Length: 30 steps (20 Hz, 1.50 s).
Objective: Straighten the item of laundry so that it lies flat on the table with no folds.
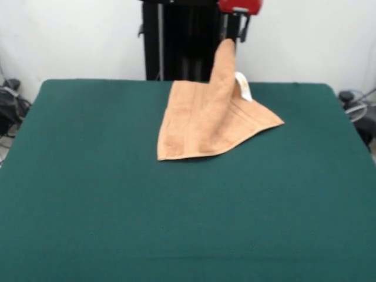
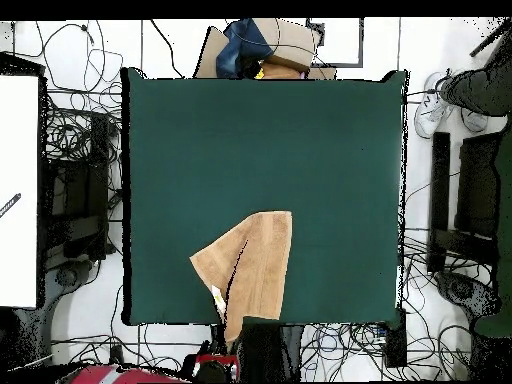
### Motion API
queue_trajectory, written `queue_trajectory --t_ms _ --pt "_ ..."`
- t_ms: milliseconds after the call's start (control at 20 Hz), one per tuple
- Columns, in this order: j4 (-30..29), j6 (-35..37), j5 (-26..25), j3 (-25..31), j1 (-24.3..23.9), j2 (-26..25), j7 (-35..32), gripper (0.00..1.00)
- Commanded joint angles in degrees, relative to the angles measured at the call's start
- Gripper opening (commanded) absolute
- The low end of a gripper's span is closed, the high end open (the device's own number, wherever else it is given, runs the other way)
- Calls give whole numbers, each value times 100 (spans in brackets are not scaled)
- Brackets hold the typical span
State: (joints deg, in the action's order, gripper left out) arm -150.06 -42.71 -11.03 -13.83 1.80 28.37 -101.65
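Note:
The light orange-brown towel [image 1: 205, 120] lies near the table's far edge, close to the pedestal. One corner is pulled up into a tall narrow peak [image 1: 225, 59], and the rest rests on the dark green table [image 1: 117, 194] with a fold across it. Its white tag [image 1: 244, 87] hangs beside the peak. My gripper [image 1: 235, 35] is at the top of the peak, shut on the raised corner. In the overhead view the towel [image 2: 258, 262] sits near the bottom edge of the table [image 2: 300, 150], and the gripper [image 2: 228, 350] is just past that edge.
The black pedestal [image 1: 182, 41] stands right behind the towel. Cables and equipment lie round the table on the floor [image 2: 80, 200]. A cardboard box [image 2: 285, 45] sits beyond the table's opposite edge. A white board [image 2: 18, 190] stands at one side.

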Motion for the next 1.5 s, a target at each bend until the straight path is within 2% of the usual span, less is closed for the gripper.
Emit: queue_trajectory --t_ms 50,200,300,400,750,900,1050,1350,1500 --pt "-121 1277 166 36 122 955 -417 100" --pt "132 1465 182 -9 403 879 -445 100" --pt "280 1474 186 -6 484 750 -548 100" --pt "354 1633 144 30 465 827 -584 100" --pt "459 2719 133 646 81 1766 -636 100" --pt "576 2975 -19 726 58 1971 -473 100" --pt "641 3224 -165 997 -178 2170 -500 100" --pt "1078 3543 -228 981 -40 2163 -332 100" --pt "1211 3686 -253 1153 -161 2162 -386 100"
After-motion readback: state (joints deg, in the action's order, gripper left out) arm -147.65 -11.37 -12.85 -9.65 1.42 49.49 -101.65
